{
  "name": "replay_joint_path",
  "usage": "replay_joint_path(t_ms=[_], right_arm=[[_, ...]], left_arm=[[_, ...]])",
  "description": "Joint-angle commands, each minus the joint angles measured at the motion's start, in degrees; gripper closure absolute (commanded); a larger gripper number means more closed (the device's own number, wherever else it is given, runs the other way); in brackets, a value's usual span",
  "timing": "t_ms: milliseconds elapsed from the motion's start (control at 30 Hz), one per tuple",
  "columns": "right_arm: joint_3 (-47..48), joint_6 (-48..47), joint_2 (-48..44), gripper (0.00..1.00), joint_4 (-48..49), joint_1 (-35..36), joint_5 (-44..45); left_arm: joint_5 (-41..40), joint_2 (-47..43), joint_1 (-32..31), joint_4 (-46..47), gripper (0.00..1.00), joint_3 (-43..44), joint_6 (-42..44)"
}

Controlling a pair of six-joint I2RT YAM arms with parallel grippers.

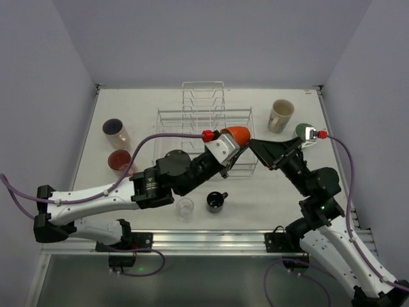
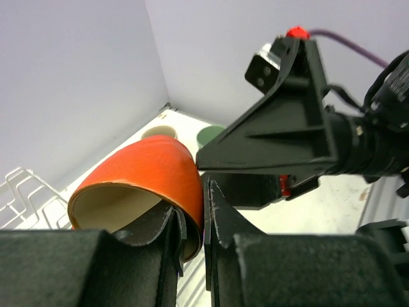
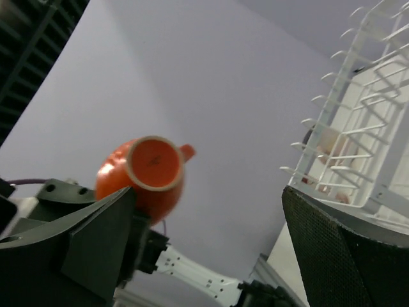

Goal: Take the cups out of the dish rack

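Orange glazed mug (image 1: 238,134) — rounded, rim pinched in the left claw (image 2: 192,220) — hangs over the wire rack's (image 1: 172,113) right end; right claw (image 3: 208,230) gapes wide just beside.

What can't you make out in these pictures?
- Rack, near half, top view: the left arm covers it, so any cups there are hidden.
- Green cup, top view: mostly behind the right arm.
- Pale shape behind the rack wires, right wrist view: too blurred to name.
- Orange mug, handle: out of sight in the top and left wrist views, behind its body or the left gripper.
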Motion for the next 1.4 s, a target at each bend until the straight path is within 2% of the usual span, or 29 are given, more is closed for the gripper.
replay_joint_path(t_ms=[0, 33, 100, 133, 267, 367, 567, 700, 900, 1033, 1367], right_arm=[[5.06, -10.35, -2.56, 0.01, -11.64, -0.23, 10.18], [7.25, -14.63, -4.75, 0.01, -15.93, -0.23, 14.64], [10.23, -19.66, -7.22, 0.01, -21.04, -0.23, 21.94], [11.66, -22.38, -10.01, 0.01, -25.16, -0.32, 29.46], [18.86, -39.41, -14.51, 0.01, -29.23, -0.32, 44.69], [26.23, -46.81, -14.18, 0.01, -31.7, -0.32, 49.21], [30.56, -50.27, -14.17, 0.04, -35.57, -0.15, 48.35], [31.01, -49.65, -15.05, 0.04, -37.59, -0.15, 45.62], [29.34, -49.39, -15.67, 0.04, -38.82, -0.23, 44.74], [28.2, -49.13, -16.63, 0.04, -38.82, -0.15, 44.65], [26.26, -48.86, -17.25, 0.04, -38.91, -0.23, 44.56]], left_arm=[[5.55, -2.78, 0.0, -7.76, 1.0, 9.46, -4.29], [8.26, -1.82, -0.09, -12.57, 1.0, 10.95, -5.61], [8.81, -0.5, -0.78, -16.03, 1.0, 11.84, -5.97], [8.46, 0.81, -1.22, -17.26, 1.0, 11.59, -6.06], [11.36, 5.12, -1.76, -19.91, 1.0, 9.12, -9.22], [12.32, 9.52, -2.02, -19.39, 1.0, 7.72, -11.32], [15.49, 21.55, -1.93, -18.68, 1.0, 8.15, -13.97], [16.55, 31.73, -2.02, -20.7, 1.0, 13.23, -14.85], [15.23, 42.2, -2.02, -29.04, 1.0, 21.67, -15.2], [15.66, 46.61, -2.02, -34.58, 1.0, 25.11, -15.64], [16.99, 52.85, -1.93, -41.88, 1.0, 31.53, -15.9]])
